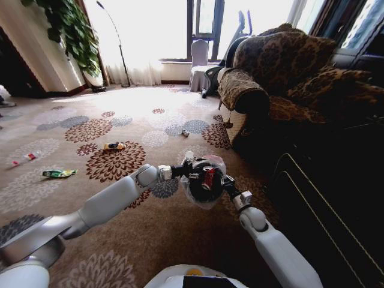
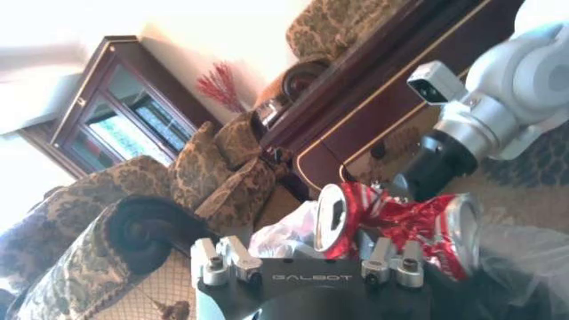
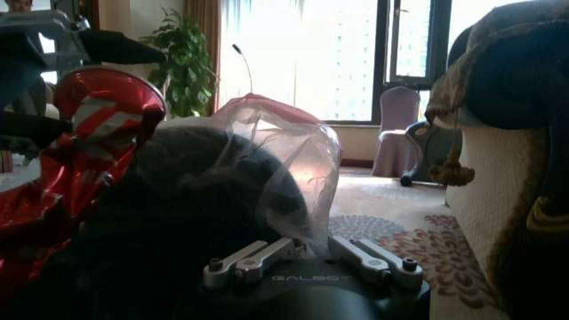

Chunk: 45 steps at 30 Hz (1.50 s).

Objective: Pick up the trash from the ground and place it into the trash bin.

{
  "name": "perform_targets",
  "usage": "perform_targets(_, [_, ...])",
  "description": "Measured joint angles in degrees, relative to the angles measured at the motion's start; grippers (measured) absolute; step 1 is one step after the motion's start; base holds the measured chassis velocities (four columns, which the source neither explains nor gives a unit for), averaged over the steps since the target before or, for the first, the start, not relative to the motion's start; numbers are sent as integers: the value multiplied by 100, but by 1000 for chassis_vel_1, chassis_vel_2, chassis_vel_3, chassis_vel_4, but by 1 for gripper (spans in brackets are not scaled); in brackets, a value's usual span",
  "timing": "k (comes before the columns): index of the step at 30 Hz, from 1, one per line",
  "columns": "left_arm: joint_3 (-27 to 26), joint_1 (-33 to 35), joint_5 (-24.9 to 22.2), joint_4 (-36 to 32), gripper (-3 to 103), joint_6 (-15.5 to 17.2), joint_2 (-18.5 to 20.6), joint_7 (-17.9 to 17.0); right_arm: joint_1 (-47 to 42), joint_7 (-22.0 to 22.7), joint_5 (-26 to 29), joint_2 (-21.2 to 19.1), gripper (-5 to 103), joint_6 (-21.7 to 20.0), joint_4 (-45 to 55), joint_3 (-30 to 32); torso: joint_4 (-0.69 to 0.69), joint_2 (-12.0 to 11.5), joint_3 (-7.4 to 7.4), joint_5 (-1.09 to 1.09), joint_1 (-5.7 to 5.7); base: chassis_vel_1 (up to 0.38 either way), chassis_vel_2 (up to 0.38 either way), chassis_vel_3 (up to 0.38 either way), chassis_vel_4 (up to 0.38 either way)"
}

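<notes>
A crushed red can (image 1: pixel 208 178) hangs over the trash bin (image 1: pixel 201 197), a small dark bin with a whitish bag bunched at its rim. My left gripper (image 1: pixel 198 174) is opening to let go of the can (image 2: pixel 400 223), reaching in from the left. From the right, my right gripper (image 1: pixel 225 186) is shut on the bin's side, with the bag (image 3: pixel 289 150) against its fingers (image 3: pixel 244 260). The can (image 3: pixel 84 150) sits at the bin's mouth. On the carpet lie a green wrapper (image 1: pixel 59 173), a yellow-orange wrapper (image 1: pixel 114 146) and a red-capped bottle (image 1: pixel 24 158).
A small grey piece of litter (image 1: pixel 185 132) lies near the leopard-print sofa (image 1: pixel 282 78), which stands close on the right. A dark cabinet (image 1: pixel 330 198) fills the right foreground. A covered chair (image 1: pixel 199 63) and a floor lamp (image 1: pixel 120 54) stand by the far window. The flowered carpet stretches open to the left.
</notes>
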Motion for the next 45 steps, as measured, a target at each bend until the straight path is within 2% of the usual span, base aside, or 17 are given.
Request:
perform_targets(2, [-167, 161, 9, -55, 88, -39, 70, 15, -16, 0, 11, -11, 0, -5, 0, 29, 1, 0, 0, 0, 0, 0, 0, 0, 0])
perform_targets(6, [-371, 323, 281, -7, 99, -79, 72, -116, -88, 0, 41, -37, 0, -21, 51, 42, 0, 0, 0, 0, 0, 0, 0, 0, 0])
perform_targets(8, [-433, 338, 321, -3, 100, -40, 44, -167, -113, -1, 41, -41, 0, -23, 72, 45, 0, 0, 0, -1, 0, 0, 0, 0, 0])
perform_targets(12, [-502, 298, 321, 55, 100, 293, 15, -314, -196, -1, 40, -53, 0, -25, 134, 84, 0, 0, 0, 0, 0, 0, 0, 0, 0])
perform_targets(14, [-462, 230, 114, 53, 100, 550, 23, -406, -276, -1, 39, -53, 0, -25, 178, 130, -1, 0, 0, 0, 0, 0, 0, 0, 0])
perform_targets(19, [-217, 273, -288, 17, 100, 693, -24, -440, -384, -1, 30, -32, 0, -32, 250, 190, -1, 0, 0, 0, 0, 0, 0, 0, 0])
perform_targets(22, [-136, 298, -409, -21, 100, 635, -40, -370, -395, -2, 31, -55, 0, -36, 271, 195, 0, 0, 0, 0, 0, 0, 0, 0, 0])
perform_targets(27, [-379, 403, -827, -76, 100, 713, -150, -514, -424, -2, 32, -85, 0, -62, 298, 218, -2, 0, 0, 0, 0, 0, 0, 0, 0])
perform_targets(30, [-1113, 927, -1738, -297, 100, 981, -206, -1128, -505, -2, 29, -115, 0, -132, 352, 333, -3, 0, 0, 1, 0, 0, 0, 0, 0])
perform_targets(31, [-1113, 927, -1738, -297, 100, 981, -206, -1128, -505, -2, 29, -115, 0, -132, 352, 333, -3, 0, 0, 1, 0, 0, 0, 0, 0])
perform_targets(33, [-1805, 1575, -2341, -525, 100, 1223, -319, -1632, -557, -2, 34, -154, 0, -154, 375, 450, 1, 0, 0, 1, 0, 0, 0, 0, 0])
perform_targets(35, [-2410, 2178, -2673, -630, 100, 1439, -531, -2248, -587, -2, 98, -209, 0, -156, 391, 617, 3, 0, -1, -1, 0, 0, 0, 0, 0])
perform_targets(36, [-2410, 2178, -2673, -630, 100, 1439, -531, -2248, -587, -2, 98, -209, 0, -156, 391, 617, 3, 0, -1, -1, 0, 0, 0, 0, 0])
perform_targets(38, [-2758, 2564, -2721, -497, 101, 1614, -806, -2839, -620, 2, 201, -245, 0, -158, 437, 749, 1, 1, -1, 2, -1, 0, 0, 0, 0])
perform_targets(40, [-2883, 2755, -2723, -316, 100, 1751, -957, -3023, -664, 2, 268, -277, 0, -161, 505, 824, 0, 1, 0, -2, 0, 0, 0, 0, 0])
perform_targets(42, [-2913, 2876, -2663, -111, 99, 1813, -1054, -3069, -724, 2, 317, -303, 0, -162, 603, 880, -2, 1, 0, 0, 0, 0, 0, 0, 0])
perform_targets(45, [-2800, 2983, -2163, 427, 99, 1726, -1279, -2920, -892, -2, 360, -368, 0, -162, 837, 974, 0, 1, -1, -1, 0, 0, 0, 0, 0])
